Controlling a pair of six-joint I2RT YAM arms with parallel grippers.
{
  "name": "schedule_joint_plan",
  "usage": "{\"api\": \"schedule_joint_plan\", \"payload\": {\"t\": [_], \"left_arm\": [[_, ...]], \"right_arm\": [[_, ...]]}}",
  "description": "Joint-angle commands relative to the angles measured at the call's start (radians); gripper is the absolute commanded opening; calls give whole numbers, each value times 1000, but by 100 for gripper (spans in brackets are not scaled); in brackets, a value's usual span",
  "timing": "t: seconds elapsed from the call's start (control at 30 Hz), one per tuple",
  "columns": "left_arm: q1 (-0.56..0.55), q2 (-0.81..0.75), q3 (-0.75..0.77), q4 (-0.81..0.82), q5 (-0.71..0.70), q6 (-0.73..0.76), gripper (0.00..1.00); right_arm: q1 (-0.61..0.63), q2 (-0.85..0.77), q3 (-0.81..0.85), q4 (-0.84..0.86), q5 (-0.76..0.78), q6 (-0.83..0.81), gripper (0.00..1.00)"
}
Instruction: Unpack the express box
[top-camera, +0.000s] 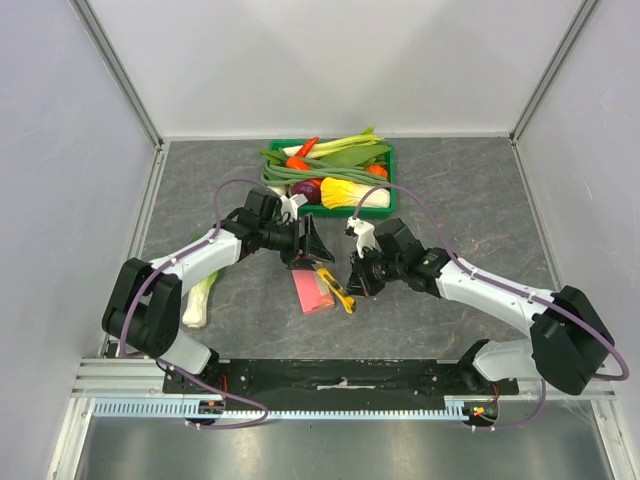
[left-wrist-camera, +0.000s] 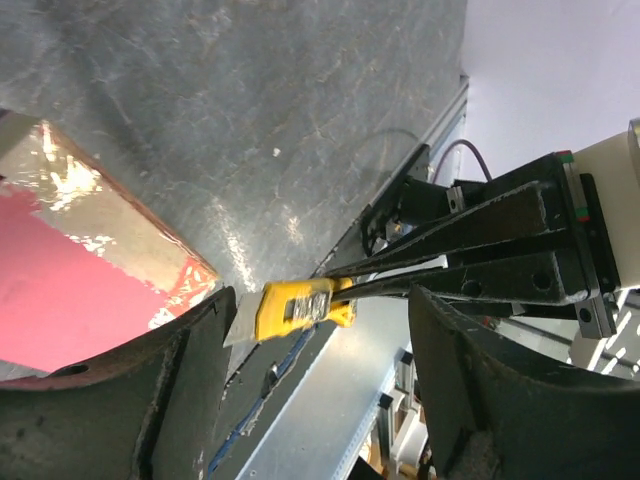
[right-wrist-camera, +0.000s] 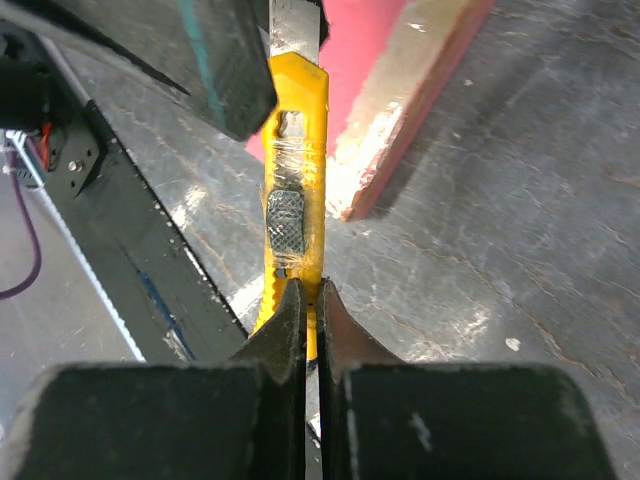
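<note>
Pink express box (top-camera: 312, 293), flat, lengthwise roughly near-far

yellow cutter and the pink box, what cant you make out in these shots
- Far end of the express box: top view, under the left hand.
- Blade tip of the yellow cutter: right wrist view, cut off by the top edge; left wrist view, behind the left hand's finger.
- Whether blade touches box: too small from above.
- Cutter's tail: right wrist view, pinched inside the right hand.
</note>
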Motion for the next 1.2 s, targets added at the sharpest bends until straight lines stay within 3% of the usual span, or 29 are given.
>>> {"api": "schedule_joint_plan", "payload": {"t": [0.0,0.17,0.3,0.37,0.47,0.6,0.77,1.03,1.13,1.17], "left_arm": [[-3,-1,9,44,161,-7,70],[-4,-7,-5,73,252,-21,61],[-3,-10,-21,71,284,-18,43],[-3,-13,-27,65,307,-4,40],[-3,-30,-33,30,303,23,42],[-1,-40,-34,-17,297,51,59],[2,-54,-27,-63,295,80,61],[11,-57,-18,-102,304,112,35],[13,-57,-15,-102,304,109,15],[13,-59,-13,-102,306,108,3]], "right_arm": [[24,-55,46,72,-82,-27,2],[41,-69,63,75,-113,-41,2],[43,-72,64,77,-114,-44,2],[43,-77,60,77,-111,-44,2],[43,-89,55,80,-111,-45,2],[43,-101,46,87,-107,-44,1],[44,-115,33,92,-99,-44,1],[44,-121,20,92,-108,-51,1],[46,-120,18,88,-105,-50,1],[44,-120,20,86,-105,-42,2]]}}
